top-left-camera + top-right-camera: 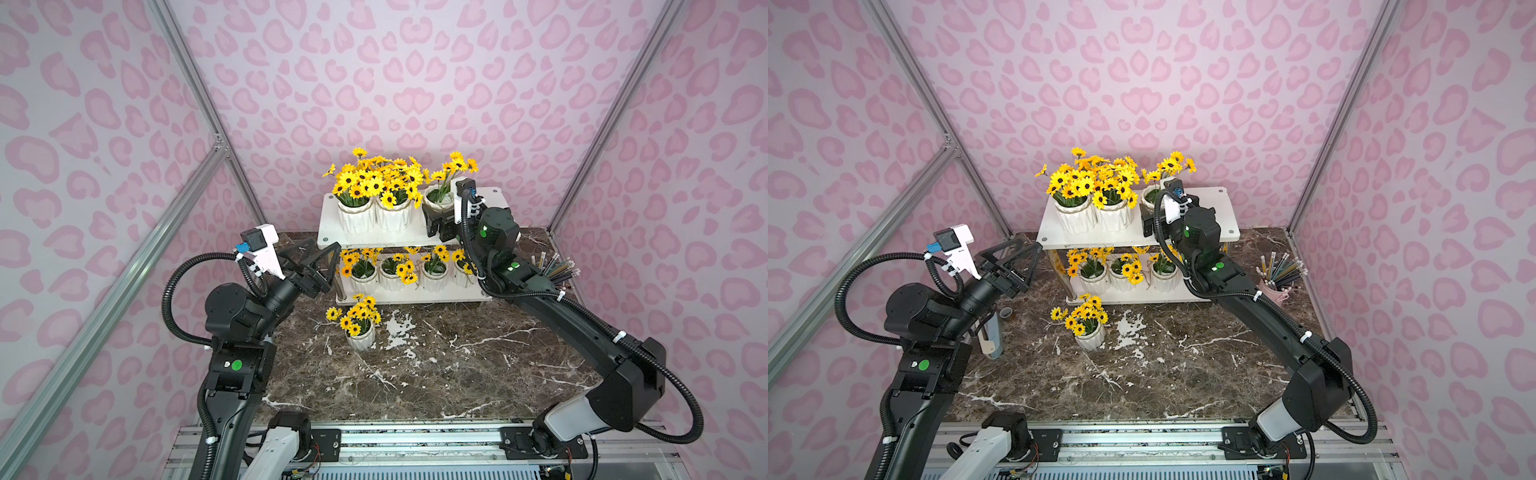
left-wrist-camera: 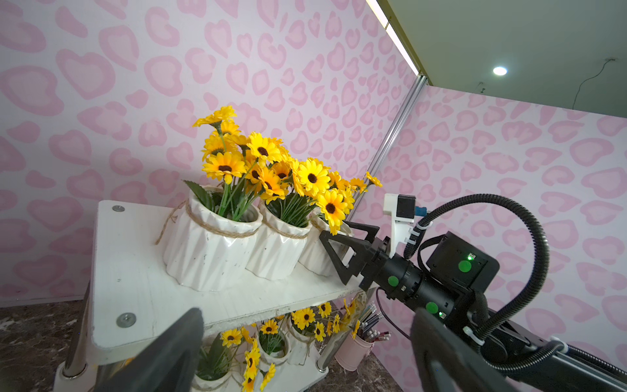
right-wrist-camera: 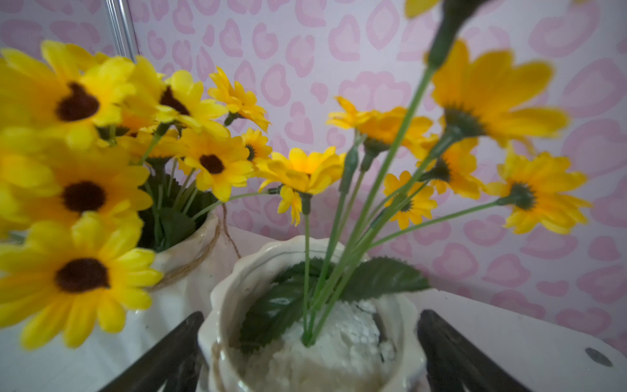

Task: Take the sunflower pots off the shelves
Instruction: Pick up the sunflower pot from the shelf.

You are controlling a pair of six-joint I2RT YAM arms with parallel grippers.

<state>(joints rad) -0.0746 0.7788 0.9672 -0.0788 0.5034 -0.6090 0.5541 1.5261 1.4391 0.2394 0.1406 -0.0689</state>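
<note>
In a top view, one sunflower pot (image 1: 360, 334) stands on the marble table (image 1: 457, 365), just near of the shelves (image 1: 328, 224) (so one is off and seven are left). Three pots are on the upper tier and four on the lower. The left gripper (image 1: 320, 262) hangs spread and empty at the shelves' left end.

In the left wrist view, the right gripper (image 2: 334, 232) is at the rightmost upper pot (image 2: 312, 254).

In the right wrist view, its jaws stand spread on either side of that pot, which sits on the tier. I cannot tell whether they touch it.

8 sunflower pots (image 1: 360, 338), 1 rack (image 1: 328, 226), 1 pencil bucket (image 1: 1275, 293)
</note>
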